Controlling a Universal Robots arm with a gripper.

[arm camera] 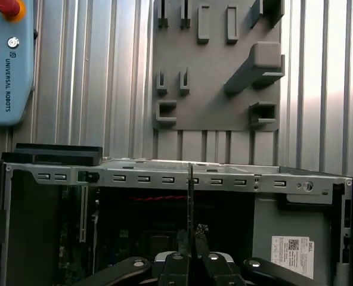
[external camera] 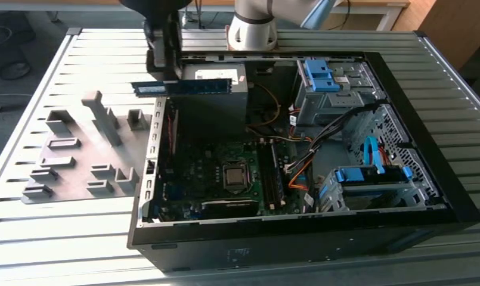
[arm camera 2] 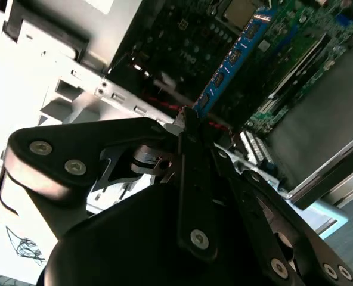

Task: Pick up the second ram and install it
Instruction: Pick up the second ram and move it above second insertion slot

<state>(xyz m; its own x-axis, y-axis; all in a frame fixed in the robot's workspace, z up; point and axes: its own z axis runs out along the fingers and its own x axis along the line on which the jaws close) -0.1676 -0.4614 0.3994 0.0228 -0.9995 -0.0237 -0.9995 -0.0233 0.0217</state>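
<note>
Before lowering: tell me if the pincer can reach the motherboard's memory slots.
Probably yes: the pincer, shut on the ram, hangs above the open case; nothing covers the memory slots, though cables lie close.

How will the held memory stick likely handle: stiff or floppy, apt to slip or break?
Probably stiff: the memory stick juts straight from the gripper, pinched near the middle, without sagging. Likely light, being a thin flat board. Held near the middle only, it might pivot if pushed against something.
</note>
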